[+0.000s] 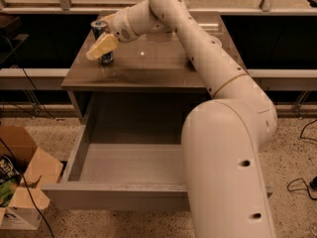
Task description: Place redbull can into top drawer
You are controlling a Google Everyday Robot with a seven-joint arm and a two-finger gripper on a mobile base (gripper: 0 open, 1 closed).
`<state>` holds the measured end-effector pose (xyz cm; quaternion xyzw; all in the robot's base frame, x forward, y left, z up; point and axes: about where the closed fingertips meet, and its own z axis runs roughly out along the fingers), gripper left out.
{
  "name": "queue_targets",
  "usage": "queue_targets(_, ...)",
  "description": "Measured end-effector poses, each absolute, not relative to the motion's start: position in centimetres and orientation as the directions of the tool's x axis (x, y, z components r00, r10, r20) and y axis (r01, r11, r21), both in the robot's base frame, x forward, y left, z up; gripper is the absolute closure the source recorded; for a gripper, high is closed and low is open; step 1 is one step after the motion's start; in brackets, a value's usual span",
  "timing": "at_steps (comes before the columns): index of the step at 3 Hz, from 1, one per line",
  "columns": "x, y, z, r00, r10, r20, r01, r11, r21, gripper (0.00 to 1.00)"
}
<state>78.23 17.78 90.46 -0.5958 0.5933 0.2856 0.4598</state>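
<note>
Close to the left edge of the table (158, 71) stands the redbull can (106, 59), my gripper (102, 46) right against it — gripping or not, I cannot tell — while the top drawer (114, 200) gapes open below the front edge.

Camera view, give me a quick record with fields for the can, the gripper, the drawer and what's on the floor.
redbull can: upright on the table, near the left edge
gripper: at the can, crossing its middle; grip not discernible
top drawer: pulled open below the table; can not inside
floor: open cardboard box left of the drawer
</note>
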Motion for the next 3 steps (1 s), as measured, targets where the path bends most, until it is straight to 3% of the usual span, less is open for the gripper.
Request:
queue_targets(2,79.3,19.0,90.7,0.137,-0.414,-0.9,-0.971,0.122,-0.205,0.59)
queue_targets(3,79.5,18.3,91.8,0.143,-0.4,-0.905,-0.963,0.155,-0.221,0.9)
